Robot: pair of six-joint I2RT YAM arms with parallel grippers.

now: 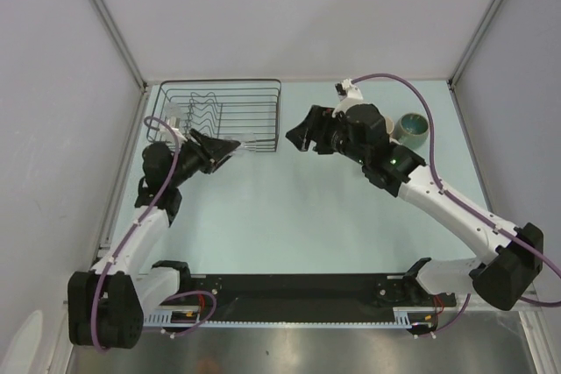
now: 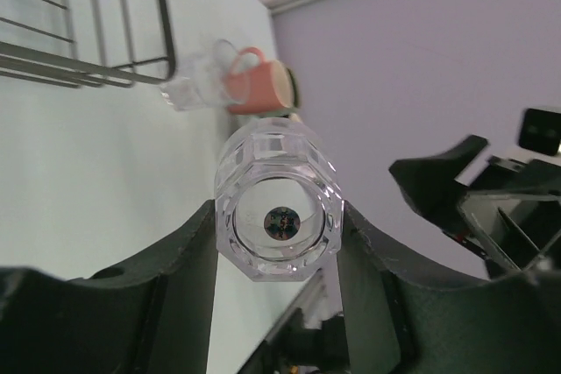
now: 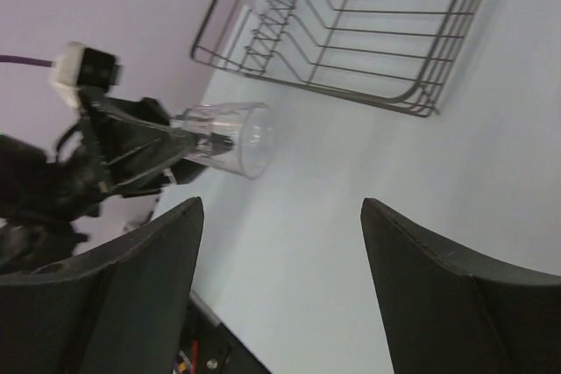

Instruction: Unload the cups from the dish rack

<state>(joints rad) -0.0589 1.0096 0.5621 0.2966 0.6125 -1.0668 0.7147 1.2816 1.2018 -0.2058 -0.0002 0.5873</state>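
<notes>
Found left gripper (image 1: pixel 230 146) closed partway on the clear glass tumbler (image 3: pixel 235 137), pinching its base end between both fingers. Held level, long axis in line with the fingers, base toward the left wrist, mouth pointing out at the right gripper (image 3: pixel 280 216). Positioned outside the dish rack (image 1: pixel 219 84), just off its near right corner, apparently clear of the table (image 1: pixel 289 216). Noted right gripper spread wide, holding nothing, facing the tumbler's mouth, near but apart. Located pink cup (image 2: pixel 259 85) and pale green-teal cup (image 1: pixel 412 127) out on the table beyond the rack's right end. Judged next: hand tumbler over to the right gripper, closing it on the glass before the left releases. Flagged risk of rolling if released on its side.
</notes>
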